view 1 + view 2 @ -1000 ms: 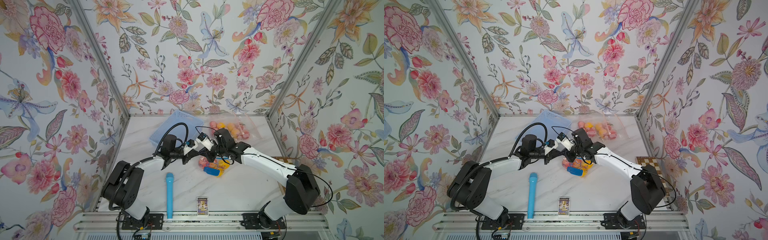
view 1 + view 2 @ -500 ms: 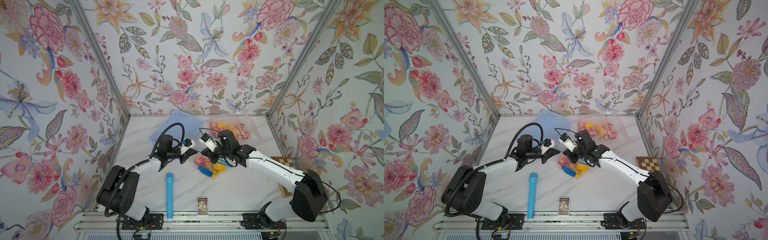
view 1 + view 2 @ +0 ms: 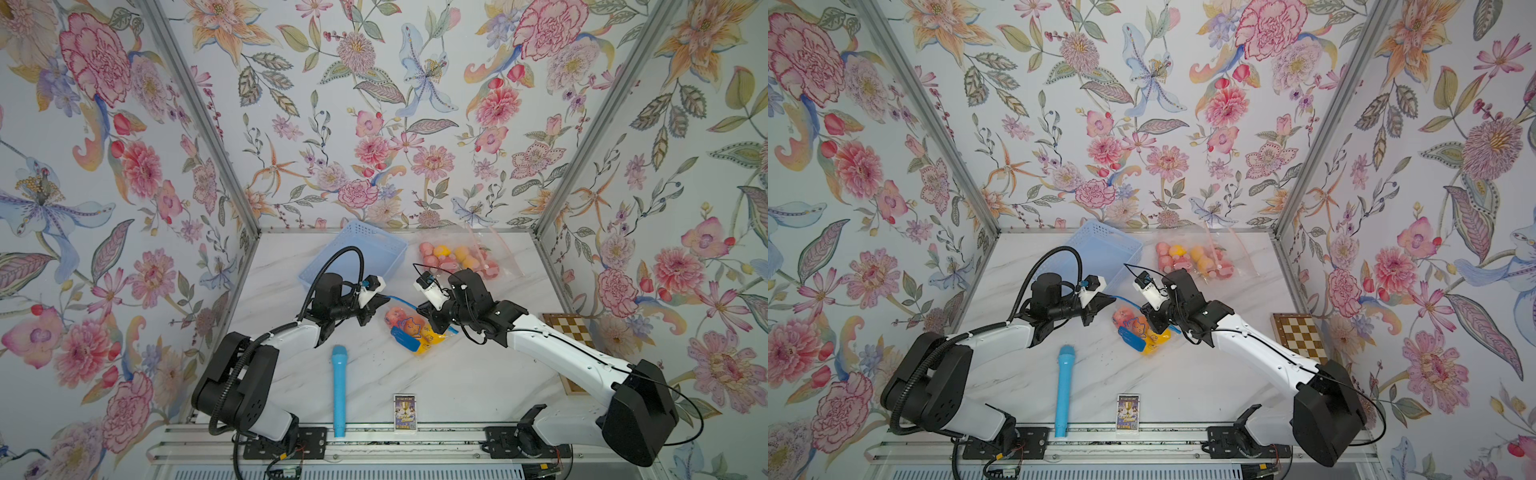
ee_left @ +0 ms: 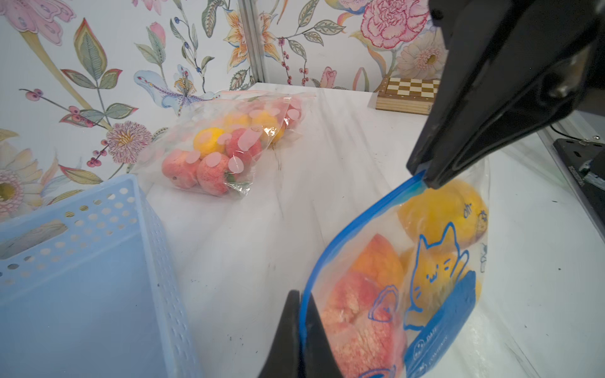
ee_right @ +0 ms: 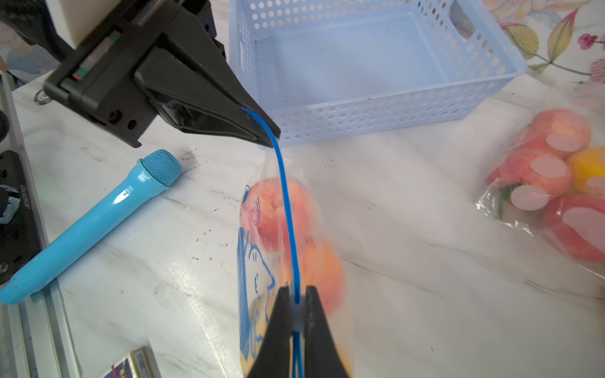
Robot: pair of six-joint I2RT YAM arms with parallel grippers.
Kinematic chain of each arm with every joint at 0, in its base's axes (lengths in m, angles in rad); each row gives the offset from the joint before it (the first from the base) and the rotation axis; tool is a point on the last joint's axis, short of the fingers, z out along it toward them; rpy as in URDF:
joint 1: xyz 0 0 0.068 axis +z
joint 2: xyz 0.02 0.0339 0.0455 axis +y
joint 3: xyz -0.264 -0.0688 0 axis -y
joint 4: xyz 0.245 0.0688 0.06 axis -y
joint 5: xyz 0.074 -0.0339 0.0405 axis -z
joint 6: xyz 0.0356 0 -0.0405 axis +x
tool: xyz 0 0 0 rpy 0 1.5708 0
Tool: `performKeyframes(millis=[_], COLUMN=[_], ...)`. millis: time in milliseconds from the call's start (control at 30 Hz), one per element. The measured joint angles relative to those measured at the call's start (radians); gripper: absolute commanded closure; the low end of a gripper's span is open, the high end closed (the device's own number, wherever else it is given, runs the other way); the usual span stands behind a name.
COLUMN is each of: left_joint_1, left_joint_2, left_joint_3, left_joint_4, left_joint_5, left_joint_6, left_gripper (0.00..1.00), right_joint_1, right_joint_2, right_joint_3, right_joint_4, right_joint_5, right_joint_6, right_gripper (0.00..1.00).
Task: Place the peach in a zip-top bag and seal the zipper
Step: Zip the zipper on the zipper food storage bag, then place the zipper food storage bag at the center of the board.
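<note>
Blue zipper strip [image 5: 288, 212] of the clear, cat-printed zip-top bag [image 3: 409, 332] stretched between both grippers

The left gripper [image 5: 268, 137] is clamped tight on one end of the strip and the right gripper [image 4: 422, 176] on the other; a second ago the two were bunched almost together above the bag, and they have since been drawn apart; the fuzzy pink-orange peach [image 4: 357, 320] is seen inside the bag beside yellow fruit [image 4: 438, 212], its lower part lying on the white marble tabletop [image 3: 478, 374]; the pale blue perforated basket [image 3: 382, 235] and blue toy microphone [image 3: 338, 390] are unmoved.
</note>
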Motion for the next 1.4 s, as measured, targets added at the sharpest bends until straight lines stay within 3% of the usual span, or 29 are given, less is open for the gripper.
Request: performKeyframes(millis=[367, 800, 900, 1100, 1233, 1400], left_joint_1=[0.013, 0.015, 0.016, 0.059, 0.061, 0.061], left_joint_2=[0.000, 0.000, 0.000, 0.002, 0.015, 0.025], left_joint_3=[-0.023, -0.035, -0.035, -0.042, -0.042, -0.042], left_joint_4=[0.066, 0.103, 0.106, 0.149, 0.186, 0.201], left_joint_5=[-0.124, -0.166, -0.159, -0.143, -0.105, -0.068], left_joint_6=[-0.090, -0.130, -0.130, -0.135, -0.146, -0.146], left_gripper=[1.00, 1.00, 1.00, 1.00, 1.00, 1.00], right_joint_1=[-0.015, -0.066, -0.067, -0.070, -0.060, -0.052], right_joint_2=[-0.134, -0.231, -0.234, -0.206, -0.138, -0.029], right_joint_3=[-0.108, -0.187, -0.188, -0.164, -0.097, 0.002], right_joint_4=[0.000, 0.012, 0.015, -0.027, -0.030, -0.013], right_joint_5=[0.092, 0.145, 0.139, 0.135, 0.121, 0.093], right_joint_6=[0.079, 0.129, 0.140, 0.144, 0.118, 0.066], right_gripper=[0.95, 0.91, 0.80, 0.32, 0.18, 0.09])
